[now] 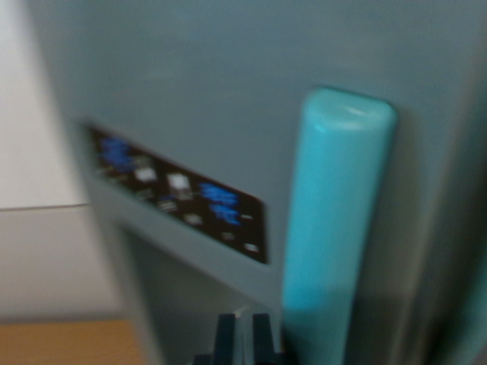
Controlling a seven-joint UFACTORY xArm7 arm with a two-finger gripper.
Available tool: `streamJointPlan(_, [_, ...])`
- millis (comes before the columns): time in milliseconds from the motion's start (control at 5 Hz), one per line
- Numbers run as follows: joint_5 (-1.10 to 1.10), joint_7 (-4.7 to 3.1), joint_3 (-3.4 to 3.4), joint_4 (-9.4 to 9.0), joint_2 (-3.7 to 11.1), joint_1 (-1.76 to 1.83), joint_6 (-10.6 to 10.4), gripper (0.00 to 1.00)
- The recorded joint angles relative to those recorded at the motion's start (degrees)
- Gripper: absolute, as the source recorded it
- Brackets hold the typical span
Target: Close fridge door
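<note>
In the wrist view, blurred throughout, the grey-blue fridge door (pixel 228 91) fills most of the frame, its flat face tilted so that its edge runs down the wrist view's left. A thick, rounded turquoise handle (pixel 335 228) stands upright on the door toward the wrist view's right, its domed top well above mid-height and its shaft running out of the bottom of the picture. To the handle's left, a slanted black control panel (pixel 183 198) with blue and white lit markings sits above a recessed dispenser bay (pixel 183 304). At the bottom edge, the dark gripper (pixel 243 338) pokes into view as two narrow prongs close side by side with a thin gap between them, pointing up at the door just left of the handle's base; whether they touch the door cannot be told, and they hold nothing visible. Beyond the door's edge lie a pale wall (pixel 30 114) and a strip of orange-brown wooden floor (pixel 68 342).
</note>
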Motion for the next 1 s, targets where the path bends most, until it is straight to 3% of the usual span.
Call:
streamJointPlan(200, [0.0, 0.0, -2.31, 2.26, 3.01, 0.0, -0.3, 1.0])
streamJointPlan(400, [0.0, 0.0, -2.31, 2.26, 3.01, 0.0, -0.3, 1.0])
streamJointPlan(600, [0.0, 0.0, -3.93, 5.51, 6.46, 0.0, -0.3, 1.0])
streamJointPlan(800, [0.0, 0.0, -3.93, 5.51, 6.46, 0.0, -0.3, 1.0])
streamJointPlan(1000, [0.0, 0.0, -4.77, 9.27, 10.55, 0.0, -0.3, 1.0])
